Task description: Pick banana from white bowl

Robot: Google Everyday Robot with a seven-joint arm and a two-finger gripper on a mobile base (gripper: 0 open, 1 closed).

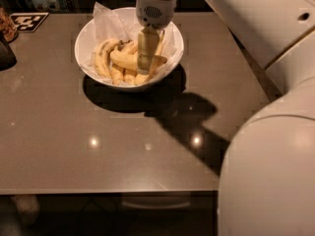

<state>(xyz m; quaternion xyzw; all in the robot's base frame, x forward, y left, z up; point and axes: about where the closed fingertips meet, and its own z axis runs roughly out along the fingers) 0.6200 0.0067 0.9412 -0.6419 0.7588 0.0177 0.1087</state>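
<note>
— Gripper [146, 65] is hanging straight down over the white bowl [82, 58], with its tip overlapping the middle of the banana [124, 59]. Spread or closed: cannot tell from this view. Contact with the fruit: cannot tell either.
— Where is the banana sitting?
— It is lying crosswise on top of the thinner bananas [102, 63], over the crumpled paper [106, 24], near the bowl's centre. The bowl is standing at the far side of the grey table [98, 156].
— Handling?
— I am judging it light, firm but easily bruised, with smooth skin likely slipping a little. I am favouring a hold across the plump midsection with a moderate squeeze. Neighbours are crowding it and may be dragged along.
</note>
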